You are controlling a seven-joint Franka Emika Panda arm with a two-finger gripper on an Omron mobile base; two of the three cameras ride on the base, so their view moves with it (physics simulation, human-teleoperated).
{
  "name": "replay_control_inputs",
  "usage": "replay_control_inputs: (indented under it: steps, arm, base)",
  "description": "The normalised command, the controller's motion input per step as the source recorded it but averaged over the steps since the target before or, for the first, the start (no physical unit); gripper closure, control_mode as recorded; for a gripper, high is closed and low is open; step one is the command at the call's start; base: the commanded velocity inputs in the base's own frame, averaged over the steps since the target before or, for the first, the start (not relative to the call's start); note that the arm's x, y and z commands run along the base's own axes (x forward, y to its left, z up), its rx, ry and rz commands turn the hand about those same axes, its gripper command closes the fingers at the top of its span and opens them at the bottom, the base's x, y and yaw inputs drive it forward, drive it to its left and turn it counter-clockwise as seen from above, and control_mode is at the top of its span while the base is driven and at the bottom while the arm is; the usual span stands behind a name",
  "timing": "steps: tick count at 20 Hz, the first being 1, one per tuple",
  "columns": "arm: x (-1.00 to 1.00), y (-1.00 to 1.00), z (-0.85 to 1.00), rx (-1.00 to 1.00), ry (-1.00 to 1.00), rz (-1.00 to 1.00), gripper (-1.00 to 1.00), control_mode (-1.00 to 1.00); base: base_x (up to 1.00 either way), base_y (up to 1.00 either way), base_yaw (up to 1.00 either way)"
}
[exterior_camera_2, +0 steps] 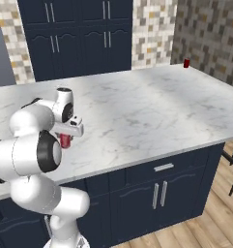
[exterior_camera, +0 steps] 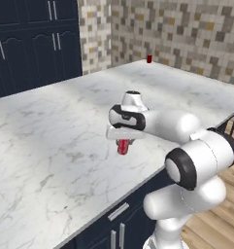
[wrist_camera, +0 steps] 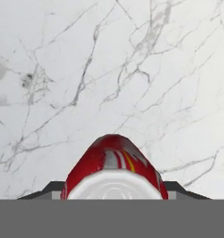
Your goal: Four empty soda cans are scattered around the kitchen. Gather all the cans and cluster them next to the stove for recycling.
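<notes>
My gripper (exterior_camera: 123, 144) points straight down over the white marble counter (exterior_camera: 55, 141) and is shut on a red soda can (exterior_camera: 123, 147) with a silvery top. The same can (exterior_camera_2: 65, 141) hangs under the hand close to the counter's front edge. In the hand view the can (wrist_camera: 114, 167) sits between the two dark fingertips (wrist_camera: 42, 191), with bare marble beneath it. A second red soda can (exterior_camera: 149, 59) stands at the counter's far corner by the mosaic wall, also seen as a small can (exterior_camera_2: 186, 63) at the back right. The stove is out of view.
Tall navy cabinets (exterior_camera_2: 79, 34) rise behind the counter and a mosaic tile wall (exterior_camera: 186, 34) runs along its far side. Navy drawers and doors (exterior_camera_2: 159, 191) sit below the front edge. A dark stool frame (exterior_camera_2: 232, 162) stands on the wood floor at the right.
</notes>
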Motion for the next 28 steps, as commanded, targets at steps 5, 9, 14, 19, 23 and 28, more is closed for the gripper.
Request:
replay_control_inputs:
  steps: [5,9,14,19,23,28]
  arm:
    - [-0.21,0.0,0.03,0.01,0.0,0.0,1.0,-1.0]
    - [0.0,0.0,0.0,0.0,0.0,0.0,1.0,1.0]
    - [0.0,0.0,0.0,0.0,0.0,0.0,1.0,1.0]
    - [0.0,0.0,0.0,0.0,0.0,0.0,1.0,1.0]
    - [0.0,0.0,0.0,0.0,0.0,0.0,1.0,1.0]
    - [0.0,0.0,0.0,0.0,0.0,0.0,1.0,1.0]
  base:
    - [0.0,0.0,0.0]
    - [-0.07,0.01,0.02]
    - [-0.52,0.07,0.07]
    - [-0.6,0.06,0.11]
    - [-0.25,0.2,0.45]
    - [-0.09,0.24,0.78]
